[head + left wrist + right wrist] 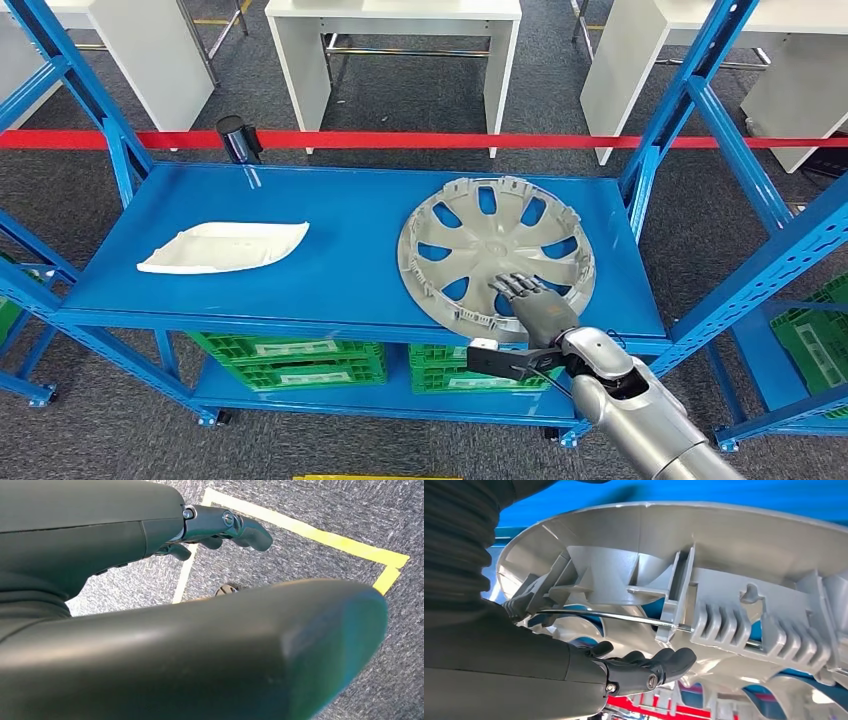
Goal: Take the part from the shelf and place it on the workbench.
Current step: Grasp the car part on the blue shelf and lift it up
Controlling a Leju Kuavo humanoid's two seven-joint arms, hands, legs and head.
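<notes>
From the head view, a grey wheel cover (497,255) lies inner side up on the right part of the blue shelf (350,270). The right hand (530,303) reaches in from below and rests on the cover's near rim, fingers stretched forward over a spoke. Whether the thumb is hooked under the rim cannot be told from here. On the left part of the same shelf, well apart from the cover, lies a white plastic panel (223,247). Green crates (290,358) sit on the lower level of the shelf. A red barrier tape (400,140) runs across behind the shelf, with white tables (395,40) beyond it on grey carpet.

The left wrist view looks down at grey carpet (300,560) marked with yellow tape (320,537). The left hand (215,530) hangs there with its fingers open and extended and nothing in them.

In the right wrist view, the cover's ribbed inner rim (724,600) with its clips and a wire ring (609,616) is very close. The right hand's fingers (659,662) lie extended together against the cover's inside face, touching it; a firm grip on it cannot be told.
</notes>
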